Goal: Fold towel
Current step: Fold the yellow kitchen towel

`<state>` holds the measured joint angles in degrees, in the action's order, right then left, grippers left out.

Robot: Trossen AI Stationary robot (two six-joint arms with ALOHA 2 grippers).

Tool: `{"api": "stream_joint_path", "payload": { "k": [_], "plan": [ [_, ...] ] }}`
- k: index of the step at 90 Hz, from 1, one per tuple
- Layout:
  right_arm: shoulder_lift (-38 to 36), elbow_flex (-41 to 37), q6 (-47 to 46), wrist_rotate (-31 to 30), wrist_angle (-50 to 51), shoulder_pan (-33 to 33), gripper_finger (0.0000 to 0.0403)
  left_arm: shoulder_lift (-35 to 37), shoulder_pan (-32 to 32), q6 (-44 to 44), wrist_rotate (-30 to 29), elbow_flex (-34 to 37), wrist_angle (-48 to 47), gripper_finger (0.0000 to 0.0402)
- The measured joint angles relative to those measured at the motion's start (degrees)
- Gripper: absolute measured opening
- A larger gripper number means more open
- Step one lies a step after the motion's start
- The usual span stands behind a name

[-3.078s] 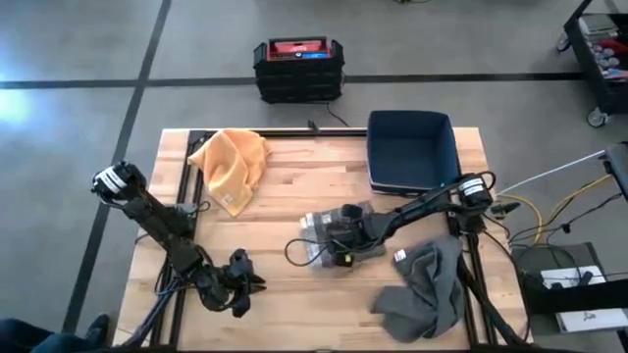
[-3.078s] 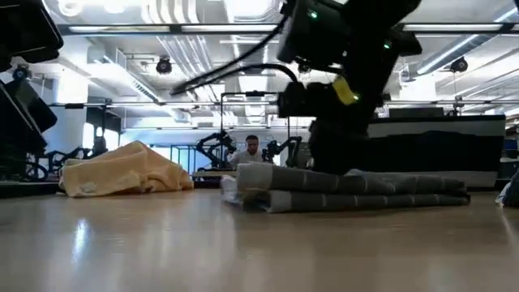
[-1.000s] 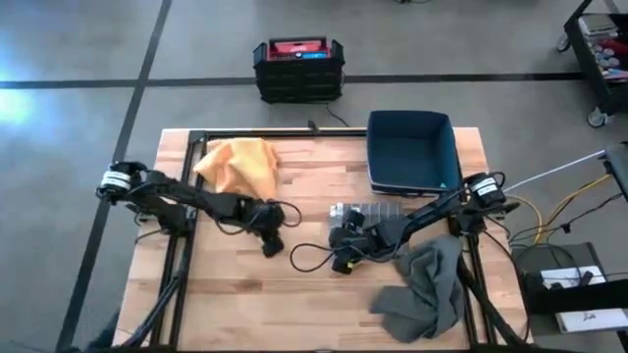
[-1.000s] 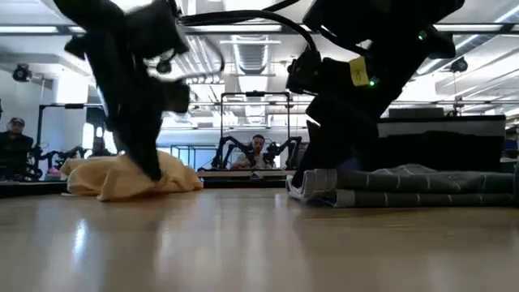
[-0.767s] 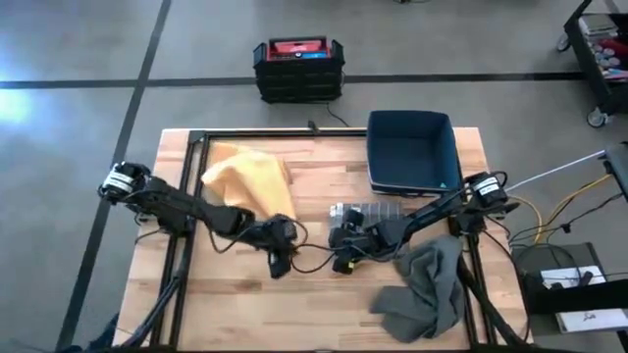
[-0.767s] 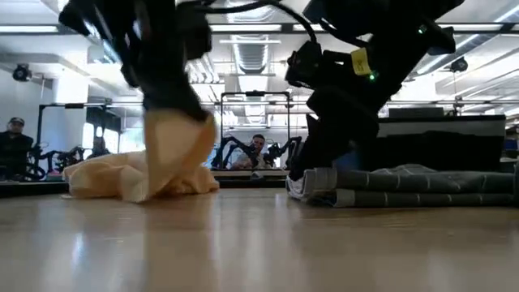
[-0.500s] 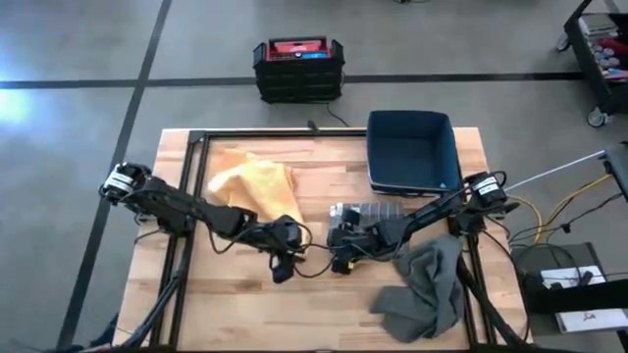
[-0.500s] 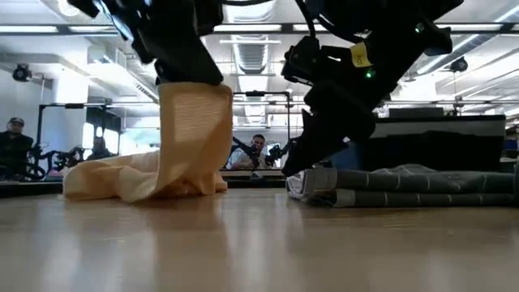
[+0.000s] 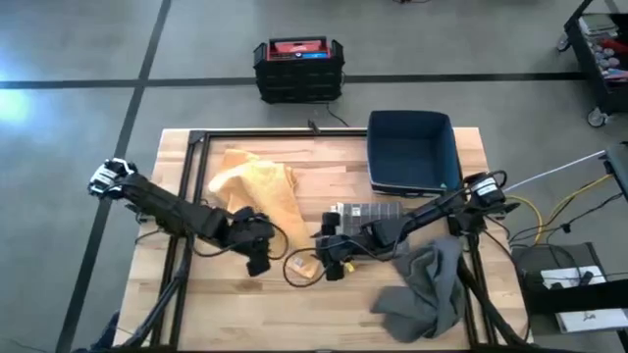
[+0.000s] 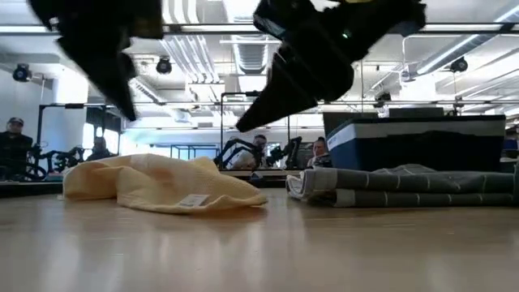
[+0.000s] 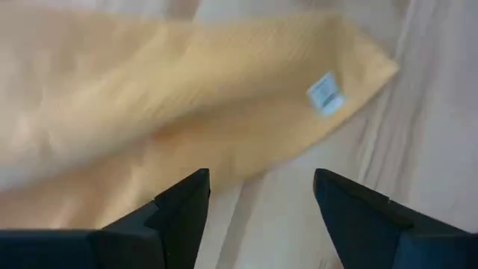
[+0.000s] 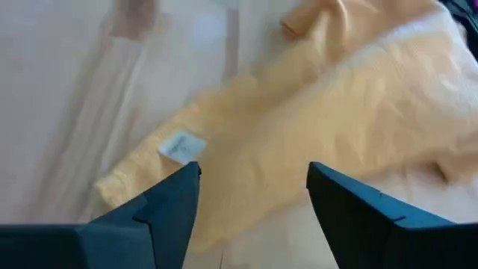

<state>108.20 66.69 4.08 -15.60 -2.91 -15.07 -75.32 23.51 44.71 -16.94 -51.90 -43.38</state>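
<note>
The yellow towel is lying rumpled on the worktop, its tagged corner stretching out toward the near edge. The left gripper is hovering just beside the towel's near edge, fingers spread and empty. The right gripper is hanging over that tagged corner, fingers also spread wide. Bare wood is lying open between the towel and the worktop's near edge. A folded grey towel is sitting right of the yellow towel.
</note>
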Motion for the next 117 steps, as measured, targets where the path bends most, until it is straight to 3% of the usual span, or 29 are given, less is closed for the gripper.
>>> {"api": "stream_joint_path", "payload": {
  "k": [18,31,43,58,64,93,108,117],
  "plan": [
    [11.4,9.2,1.1,5.1,5.9,-0.1,0.0213,6.2,2.2,13.4,-2.0,12.1,1.3,0.0196],
    [16.1,17.9,-0.3,5.2,18.5,-0.3,0.0188,8.5,2.2,17.5,-2.1,18.1,2.2,0.0179],
    [16.9,21.5,-2.0,5.1,27.7,-0.4,0.0123,9.6,2.2,19.6,-2.1,21.4,3.2,0.0161],
    [15.9,21.4,-4.2,5.2,29.7,-0.6,0.0022,9.3,2.0,19.8,-3.0,23.8,4.2,0.0132],
    [15.9,21.4,-7.0,5.2,29.9,-0.5,0.0006,8.8,1.9,20.2,-5.9,24.9,4.4,0.0119],
    [15.8,21.2,-10.2,5.1,29.2,-0.5,0.0085,3.6,1.9,18.4,-16.5,27.6,11.0,0.0083],
    [15.8,21.2,-9.1,5.1,29.5,-0.5,0.0125,1.1,1.9,15.1,-17.0,28.4,17.1,0.0015],
    [15.8,21.2,-7.0,5.1,29.7,-0.5,0.0139,1.0,1.9,14.6,-14.9,26.9,14.2,0.0005]
  ]
}}
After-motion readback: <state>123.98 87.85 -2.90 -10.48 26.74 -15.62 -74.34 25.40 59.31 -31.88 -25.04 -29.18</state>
